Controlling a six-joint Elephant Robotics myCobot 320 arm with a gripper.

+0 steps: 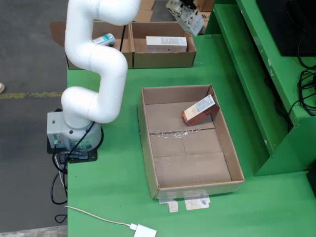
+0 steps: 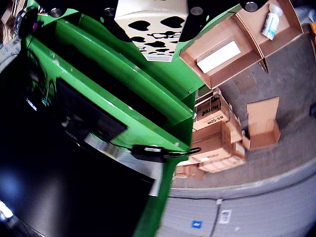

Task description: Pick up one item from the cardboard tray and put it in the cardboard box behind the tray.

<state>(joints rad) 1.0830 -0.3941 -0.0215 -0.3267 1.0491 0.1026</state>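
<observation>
White spotted carton (image 2: 152,27) sits gripped in the gripper (image 2: 150,15), both cropped at the frame top, above the box (image 2: 232,49).

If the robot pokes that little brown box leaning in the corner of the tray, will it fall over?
Probably, yes. The little brown box rests tilted against the wall of the cardboard tray, not flat, so a nudge would likely tip it down. It looks like a thin carton, so it is probably light and would slide easily. Its flat sides mean it should not roll.

Item (image 1: 200,110) in tray (image 1: 153,158) (far corner)
</observation>
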